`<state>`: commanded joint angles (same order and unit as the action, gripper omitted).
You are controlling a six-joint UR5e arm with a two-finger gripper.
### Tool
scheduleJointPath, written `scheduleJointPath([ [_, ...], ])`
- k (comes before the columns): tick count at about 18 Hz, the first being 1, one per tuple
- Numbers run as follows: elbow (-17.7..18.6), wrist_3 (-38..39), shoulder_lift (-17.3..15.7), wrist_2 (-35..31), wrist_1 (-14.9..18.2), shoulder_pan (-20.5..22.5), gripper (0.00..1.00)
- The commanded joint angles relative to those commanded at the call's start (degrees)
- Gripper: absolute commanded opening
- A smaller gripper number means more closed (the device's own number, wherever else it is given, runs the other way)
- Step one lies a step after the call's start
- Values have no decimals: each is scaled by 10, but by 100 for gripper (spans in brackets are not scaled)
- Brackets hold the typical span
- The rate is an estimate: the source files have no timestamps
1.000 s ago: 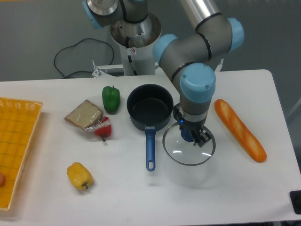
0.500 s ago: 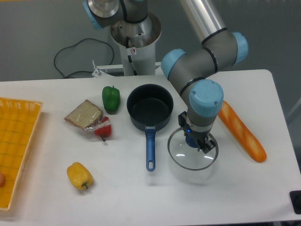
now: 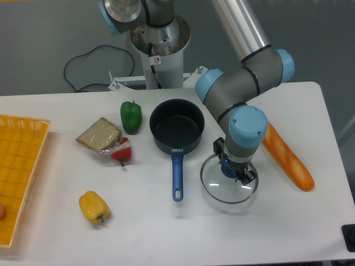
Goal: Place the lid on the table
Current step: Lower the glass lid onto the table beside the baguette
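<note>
The lid (image 3: 217, 187) is a clear glass disc with a thin silver rim, right of the pan's blue handle and low over the white table (image 3: 166, 233); I cannot tell whether it touches the tabletop. My gripper (image 3: 236, 172) points straight down at the lid's centre and is shut on its knob, which the fingers hide. The dark saucepan (image 3: 176, 126) stands uncovered up and to the left of the lid.
A baguette (image 3: 286, 155) lies just right of the arm. A green pepper (image 3: 131, 114), a sandwich (image 3: 99, 134) and a red pepper (image 3: 122, 152) lie left of the pan. A yellow pepper (image 3: 94, 206) sits front left. A yellow lattice tray (image 3: 19, 172) is at the left edge.
My gripper has carried the lid a little to the right and toward the front, further from the pan and lower toward the table.
</note>
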<state>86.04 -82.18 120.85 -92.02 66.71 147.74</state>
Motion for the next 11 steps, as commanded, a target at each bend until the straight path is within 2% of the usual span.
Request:
scheduleJointPath([
  [11, 1, -1, 9, -20, -10, -4, 57],
])
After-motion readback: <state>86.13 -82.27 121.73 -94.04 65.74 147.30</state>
